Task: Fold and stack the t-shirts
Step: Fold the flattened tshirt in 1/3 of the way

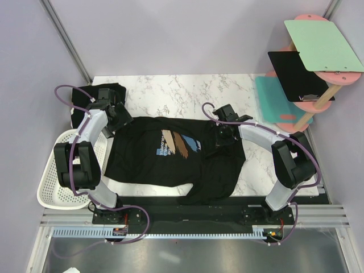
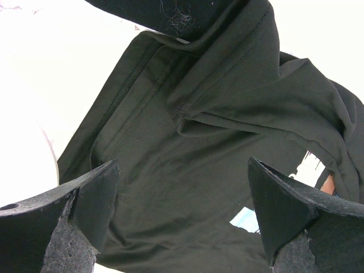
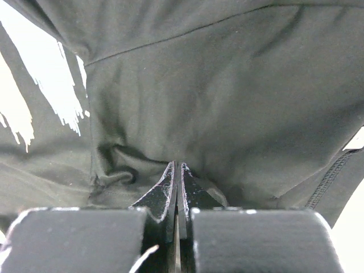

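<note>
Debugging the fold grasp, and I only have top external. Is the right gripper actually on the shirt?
Observer: The right wrist view shows the right gripper shut, with the printed t-shirt puckered around its tips. It looks pinched.
Operator: And the left?
Observer: The left wrist view shows the left gripper wide open over the same shirt, with nothing between its fingers.
Operator: What's under it?
Observer: Creased fabric with a stitched edge running up to the left, and a sliver of the print near the right finger.
</note>
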